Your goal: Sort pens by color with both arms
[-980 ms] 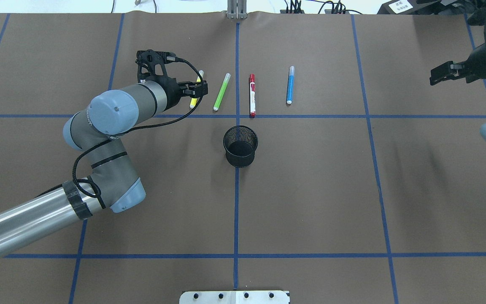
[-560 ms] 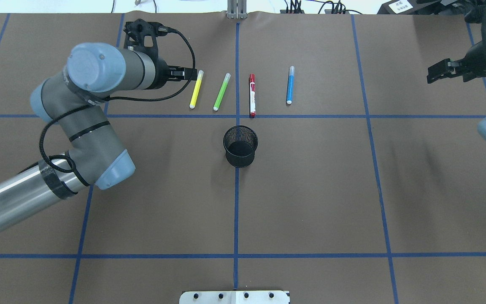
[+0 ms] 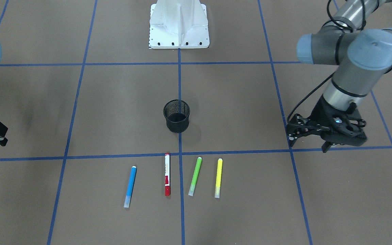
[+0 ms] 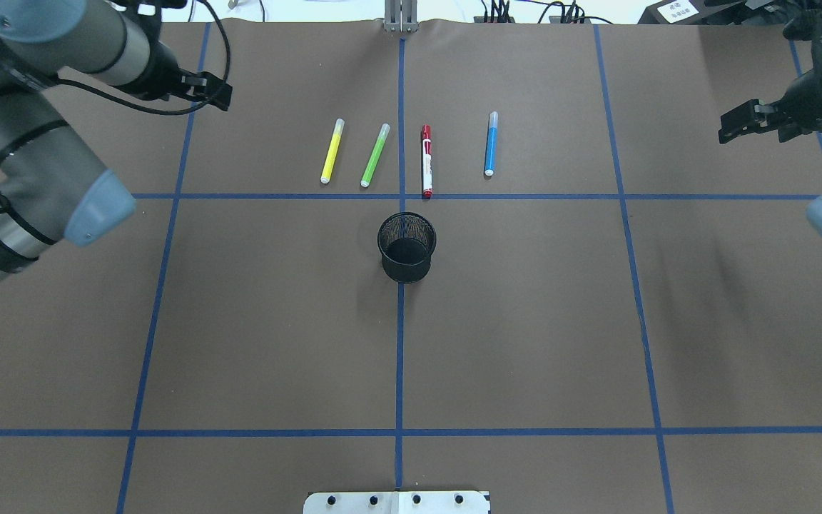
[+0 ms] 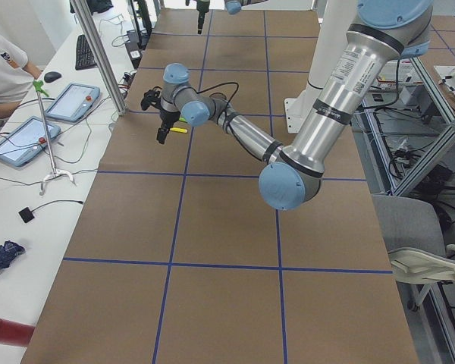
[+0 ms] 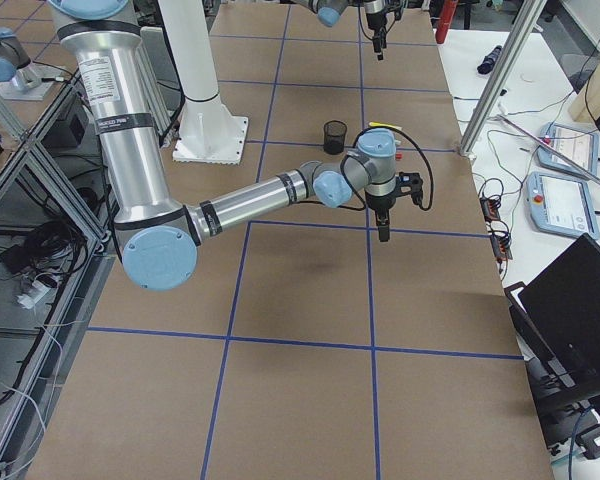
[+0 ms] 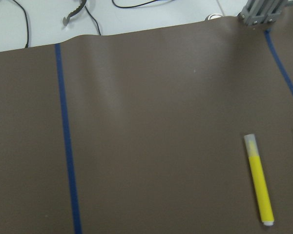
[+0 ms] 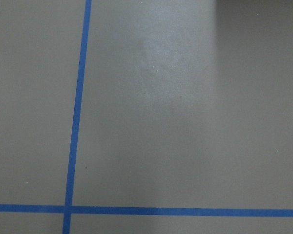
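Four pens lie side by side on the brown table, beyond the cross line: yellow (image 4: 331, 151), green (image 4: 374, 155), red with a white label (image 4: 426, 160) and blue (image 4: 490, 143). They also show in the front view: yellow (image 3: 218, 177), green (image 3: 195, 176), red (image 3: 167, 174), blue (image 3: 130, 186). My left gripper (image 4: 215, 91) hovers far left of the yellow pen, open and empty; it also shows in the front view (image 3: 289, 132). My right gripper (image 4: 732, 123) hovers far right of the blue pen, open and empty. The left wrist view shows the yellow pen (image 7: 259, 185).
A black mesh cup (image 4: 407, 246) stands upright at the table's middle, just on the near side of the pens. Blue tape lines (image 4: 399, 357) divide the table. The white mounting base (image 3: 179, 23) sits at the robot's edge. Cables lie along the far edge.
My left gripper has drawn back from over the yellow pen to the far left, leaving the pen lying on the table. The right gripper has shifted only slightly.
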`<state>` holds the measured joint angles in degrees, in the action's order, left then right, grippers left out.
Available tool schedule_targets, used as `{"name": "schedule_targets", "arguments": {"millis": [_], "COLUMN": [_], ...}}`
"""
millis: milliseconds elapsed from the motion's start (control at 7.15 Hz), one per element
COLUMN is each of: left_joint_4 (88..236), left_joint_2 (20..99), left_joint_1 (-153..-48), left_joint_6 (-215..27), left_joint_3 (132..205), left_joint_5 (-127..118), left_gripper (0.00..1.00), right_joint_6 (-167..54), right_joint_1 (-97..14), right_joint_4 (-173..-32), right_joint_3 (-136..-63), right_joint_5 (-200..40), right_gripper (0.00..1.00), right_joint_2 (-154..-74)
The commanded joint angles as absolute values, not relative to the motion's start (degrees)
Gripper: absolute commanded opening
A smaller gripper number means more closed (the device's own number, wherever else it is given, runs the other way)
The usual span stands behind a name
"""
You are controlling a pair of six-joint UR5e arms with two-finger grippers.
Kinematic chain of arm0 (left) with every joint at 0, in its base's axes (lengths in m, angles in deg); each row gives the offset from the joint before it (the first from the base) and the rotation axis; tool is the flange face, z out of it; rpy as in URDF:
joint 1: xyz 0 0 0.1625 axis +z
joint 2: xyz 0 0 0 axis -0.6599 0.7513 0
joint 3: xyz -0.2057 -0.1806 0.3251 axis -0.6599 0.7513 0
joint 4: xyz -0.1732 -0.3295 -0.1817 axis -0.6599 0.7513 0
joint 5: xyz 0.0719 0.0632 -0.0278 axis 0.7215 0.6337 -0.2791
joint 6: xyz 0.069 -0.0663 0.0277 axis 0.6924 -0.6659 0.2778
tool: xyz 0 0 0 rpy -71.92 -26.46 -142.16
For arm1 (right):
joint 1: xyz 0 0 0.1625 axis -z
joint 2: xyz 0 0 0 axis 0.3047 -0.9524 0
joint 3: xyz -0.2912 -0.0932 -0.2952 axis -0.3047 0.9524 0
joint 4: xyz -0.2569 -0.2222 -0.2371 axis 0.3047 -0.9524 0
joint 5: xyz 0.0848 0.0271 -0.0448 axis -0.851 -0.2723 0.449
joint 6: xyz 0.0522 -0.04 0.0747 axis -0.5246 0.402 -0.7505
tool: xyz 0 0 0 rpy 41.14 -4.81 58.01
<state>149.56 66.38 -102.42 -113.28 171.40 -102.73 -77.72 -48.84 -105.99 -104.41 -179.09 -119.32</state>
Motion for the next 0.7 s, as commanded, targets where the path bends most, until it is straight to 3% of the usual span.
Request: {"name": "schedule_targets", "arguments": {"millis": [0, 560], "left_joint_4": [139.8, 131.7], "left_joint_2": [62.6, 55.2], "left_joint_1": [-109.6, -120.4], "left_joint_6": [-97.7, -83.7], "left_joint_3": [171.6, 169.0], "left_joint_5": [-107.9, -121.2], "left_gripper": [1.0, 1.0], "right_joint_6": [-70.0, -54.0], "right_joint_1": [-50.4, -58.7], "right_joint_4": [-114.8, -115.5], "right_joint_3": [-103.7, -95.4], "right_joint_5": [-179.6, -190.8], "right_gripper": [0.98, 0.98], "right_joint_2": [-115.6, -117.2]}}
